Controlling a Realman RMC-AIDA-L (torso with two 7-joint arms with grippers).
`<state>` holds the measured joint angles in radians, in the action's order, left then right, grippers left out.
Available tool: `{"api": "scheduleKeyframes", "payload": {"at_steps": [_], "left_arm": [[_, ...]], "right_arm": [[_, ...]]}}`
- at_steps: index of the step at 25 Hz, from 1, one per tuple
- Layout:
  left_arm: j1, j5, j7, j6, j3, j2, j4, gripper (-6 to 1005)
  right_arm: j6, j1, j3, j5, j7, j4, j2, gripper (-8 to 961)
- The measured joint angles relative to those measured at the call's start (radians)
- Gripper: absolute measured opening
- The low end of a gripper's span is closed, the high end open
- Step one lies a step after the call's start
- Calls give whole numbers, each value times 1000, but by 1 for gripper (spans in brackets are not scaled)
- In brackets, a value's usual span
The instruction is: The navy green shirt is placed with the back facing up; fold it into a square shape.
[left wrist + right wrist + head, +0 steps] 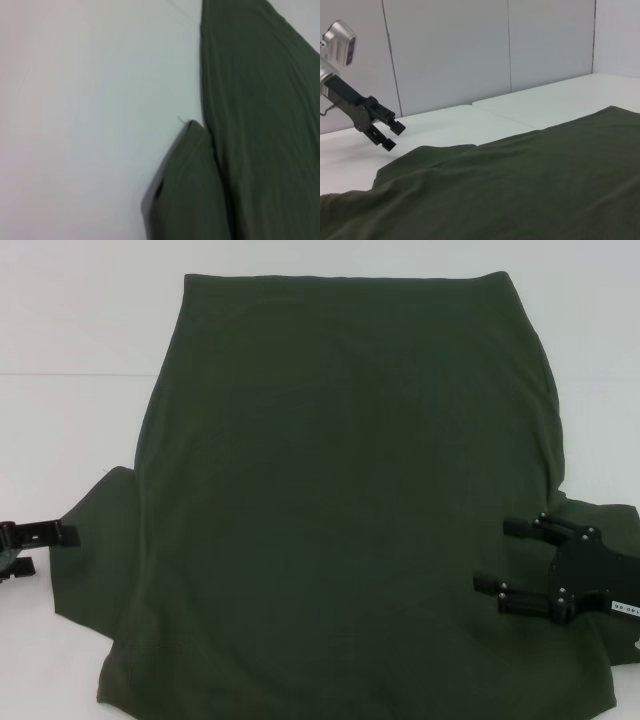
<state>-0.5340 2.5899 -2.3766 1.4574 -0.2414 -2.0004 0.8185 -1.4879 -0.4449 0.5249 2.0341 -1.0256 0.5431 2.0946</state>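
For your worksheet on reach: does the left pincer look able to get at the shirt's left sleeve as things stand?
Probably yes. The left pincer is open at the table's left edge, right beside the sleeve of the shirt, with nothing between them. The right pincer is over the opposite side, out of the way.

shirt: hem cut off | left claw: partly out of view

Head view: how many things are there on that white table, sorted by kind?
Navy green shirt: 1
Robot grippers: 2, the left gripper at the shirt's sleeve, the right gripper over the other side
White table: 1
Total: 4
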Motion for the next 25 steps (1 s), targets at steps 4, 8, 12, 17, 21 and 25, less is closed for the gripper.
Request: {"api": "scheduleKeyframes", "payload": {"at_steps": [4, 8, 12, 17, 21, 25], "left_arm": [[-2, 1, -3, -32, -3, 0, -29, 892], [-3, 2, -3, -48, -6, 0, -44, 889], [-1, 2, -2, -51, -7, -2, -45, 886], [-1, 3, -1, -59, -8, -4, -66, 883], [-2, 3, 2, -69, -9, -4, -82, 880], [-2, 3, 3, -74, -9, -3, -84, 877]], "right_arm": [[0, -1, 0, 0, 2, 0, 1, 917], [0, -1, 1, 0, 2, 0, 1, 916], [0, -2, 1, 0, 1, 0, 1, 917], [0, -2, 1, 0, 0, 0, 1, 917], [0, -2, 2, 0, 1, 0, 1, 916], [0, -2, 3, 0, 1, 0, 1, 916]]}}
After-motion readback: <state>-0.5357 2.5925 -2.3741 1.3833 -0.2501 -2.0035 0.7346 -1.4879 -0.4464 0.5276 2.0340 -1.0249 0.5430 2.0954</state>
